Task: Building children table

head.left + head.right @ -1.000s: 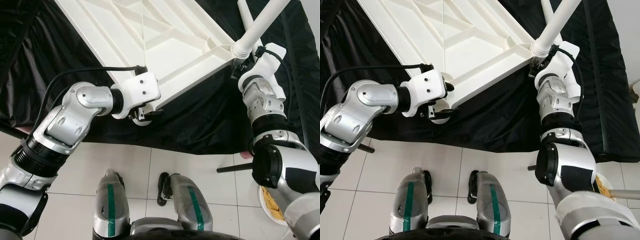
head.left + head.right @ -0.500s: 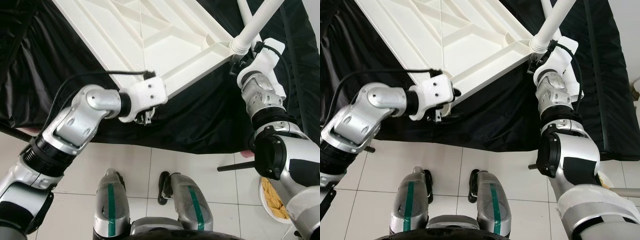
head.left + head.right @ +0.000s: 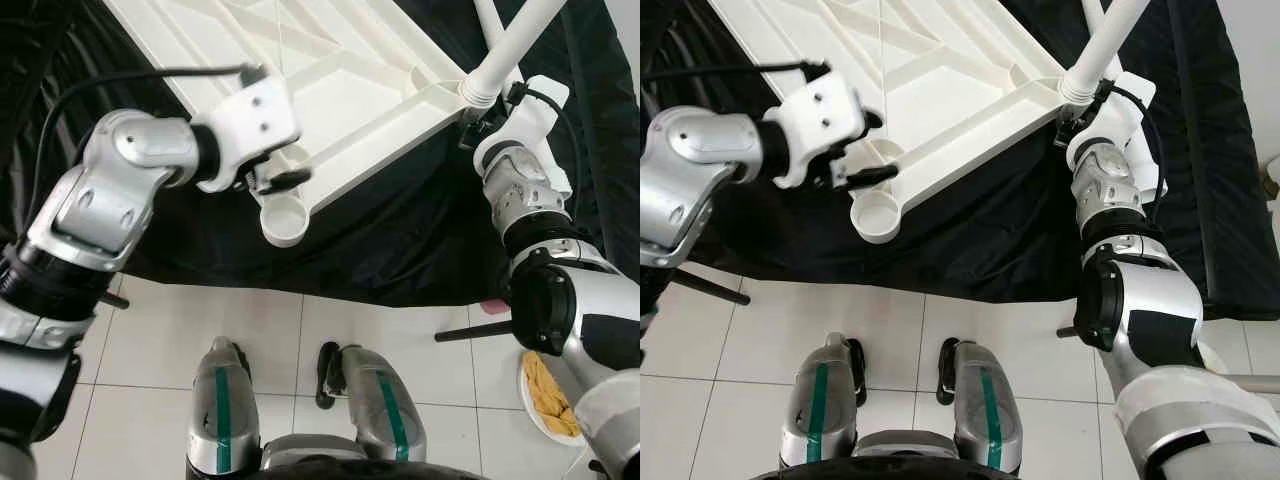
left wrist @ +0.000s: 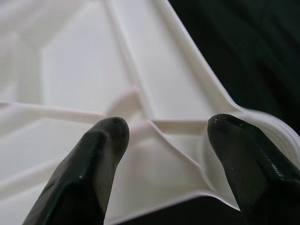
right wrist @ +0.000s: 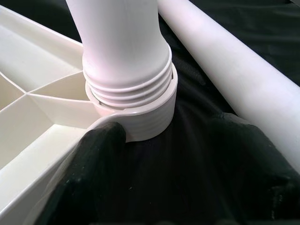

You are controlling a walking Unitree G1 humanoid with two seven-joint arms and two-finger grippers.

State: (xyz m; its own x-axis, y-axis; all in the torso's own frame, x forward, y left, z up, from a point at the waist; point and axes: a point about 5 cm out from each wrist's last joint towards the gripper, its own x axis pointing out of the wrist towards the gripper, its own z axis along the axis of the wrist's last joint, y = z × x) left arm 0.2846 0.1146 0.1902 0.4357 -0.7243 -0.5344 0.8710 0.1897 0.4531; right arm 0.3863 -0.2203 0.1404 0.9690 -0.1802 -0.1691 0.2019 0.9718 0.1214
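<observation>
The table top (image 3: 330, 70) lay underside-up on black cloth (image 3: 420, 230), exposing its sockets. The right gripper (image 5: 164, 154), spread wide, bracketed the threaded leg (image 3: 505, 55) at two o'clock; the left gripper (image 4: 164, 136), open, hovered beside the empty socket (image 3: 284, 218).

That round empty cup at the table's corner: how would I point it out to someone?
Start at the big white upside-down tabletop on the black cloth. Follow its edge to the corner nearest the robot, just below the left hand. The socket there is open and legless, unlike the far corner's socket, which holds a white leg.
</observation>
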